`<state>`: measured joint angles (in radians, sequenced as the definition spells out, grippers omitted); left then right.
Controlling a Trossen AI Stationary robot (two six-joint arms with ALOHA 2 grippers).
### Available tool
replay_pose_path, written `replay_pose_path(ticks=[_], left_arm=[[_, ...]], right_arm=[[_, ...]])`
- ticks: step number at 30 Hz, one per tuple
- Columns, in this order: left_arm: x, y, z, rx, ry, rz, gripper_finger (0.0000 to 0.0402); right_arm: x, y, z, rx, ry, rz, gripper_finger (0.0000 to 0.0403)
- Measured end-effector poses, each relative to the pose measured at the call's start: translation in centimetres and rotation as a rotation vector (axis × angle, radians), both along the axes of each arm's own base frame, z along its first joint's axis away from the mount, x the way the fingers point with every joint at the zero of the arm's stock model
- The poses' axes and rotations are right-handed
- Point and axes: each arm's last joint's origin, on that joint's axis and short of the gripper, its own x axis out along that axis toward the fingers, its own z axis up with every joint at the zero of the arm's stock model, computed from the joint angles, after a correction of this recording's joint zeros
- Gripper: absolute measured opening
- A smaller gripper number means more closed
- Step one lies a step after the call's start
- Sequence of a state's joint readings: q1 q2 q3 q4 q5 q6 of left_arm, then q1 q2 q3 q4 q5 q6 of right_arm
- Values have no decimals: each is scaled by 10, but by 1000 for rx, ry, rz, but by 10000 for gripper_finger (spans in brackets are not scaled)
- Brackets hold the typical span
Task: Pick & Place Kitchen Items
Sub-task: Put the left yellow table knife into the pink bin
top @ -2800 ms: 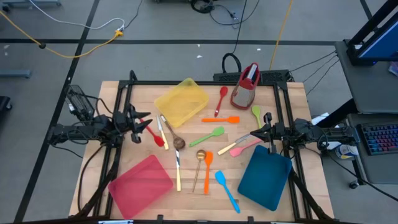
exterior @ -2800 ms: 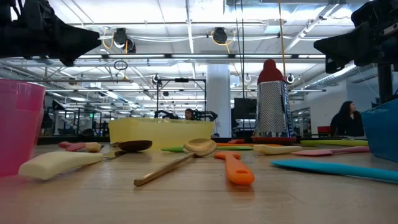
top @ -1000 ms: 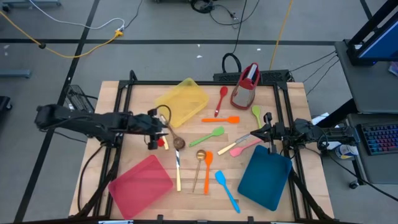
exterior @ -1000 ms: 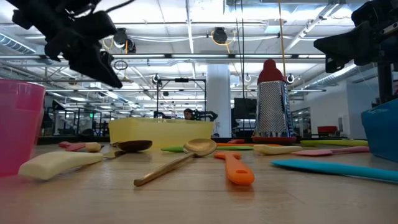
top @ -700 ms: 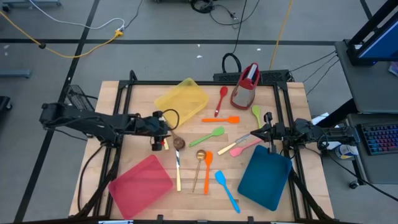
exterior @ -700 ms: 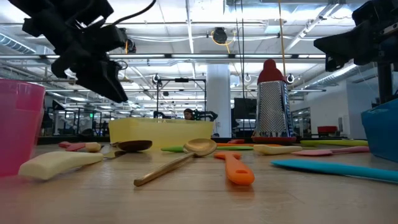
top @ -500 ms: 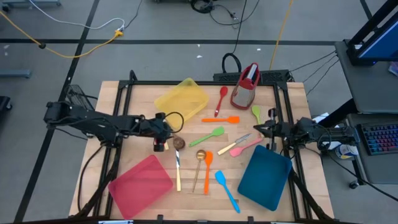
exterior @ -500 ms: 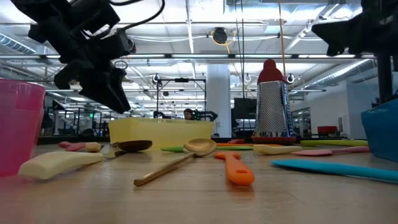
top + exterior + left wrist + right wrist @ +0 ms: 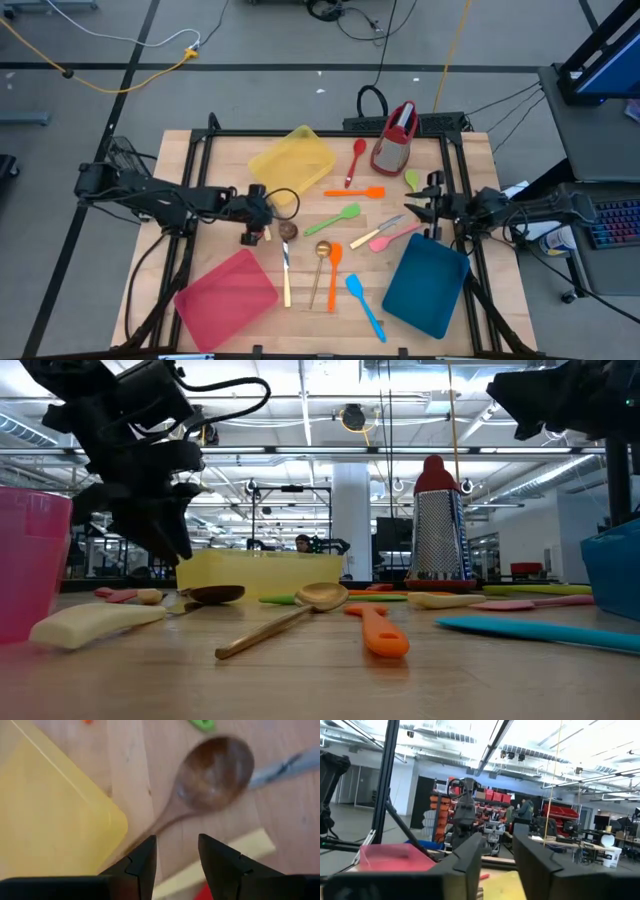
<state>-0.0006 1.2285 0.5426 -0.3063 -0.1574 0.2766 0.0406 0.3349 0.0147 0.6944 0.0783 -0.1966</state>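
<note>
Kitchen items lie scattered on the wooden table (image 9: 470, 160). A dark wooden spoon (image 9: 285, 226) lies flat beside the yellow tray (image 9: 293, 162). My left gripper (image 9: 262, 226) hangs open just above the spoon's handle (image 9: 165, 817), slanting down, clear of it; the low view shows the left gripper (image 9: 172, 555) above the tabletop. A pale-handled knife (image 9: 225, 860) lies by its fingers. My right gripper (image 9: 424, 200) stands open at the table's right side, tipped upward, with nothing between its fingers (image 9: 470, 855).
A pink-red tray (image 9: 227, 293) sits near left and a blue tray (image 9: 424, 285) near right. A red-topped grater (image 9: 395, 140) stands at the far side. Red (image 9: 355, 160), orange (image 9: 355, 192), green (image 9: 335, 218), pink (image 9: 395, 238), gold (image 9: 320, 262) and blue (image 9: 366, 308) utensils lie mid-table.
My left gripper has gone toward the table's right and down, to just above the wooden spoon's handle by the yellow tray. My right gripper has risen a little and tipped upward. No utensil has moved.
</note>
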Motion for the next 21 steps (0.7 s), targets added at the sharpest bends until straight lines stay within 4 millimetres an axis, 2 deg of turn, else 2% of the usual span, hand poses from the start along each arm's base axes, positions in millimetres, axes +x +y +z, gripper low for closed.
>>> replay_pose_path(ticks=[7,14,21], left_arm=[[-11,0,-7,75,160,-119,147],[-13,3,-9,220,235,-273,147],[-13,18,-14,192,267,-293,147]], right_arm=[[15,1,-3,-3,5,0,154],[27,1,-8,23,19,9,149],[35,1,-12,14,32,6,149]])
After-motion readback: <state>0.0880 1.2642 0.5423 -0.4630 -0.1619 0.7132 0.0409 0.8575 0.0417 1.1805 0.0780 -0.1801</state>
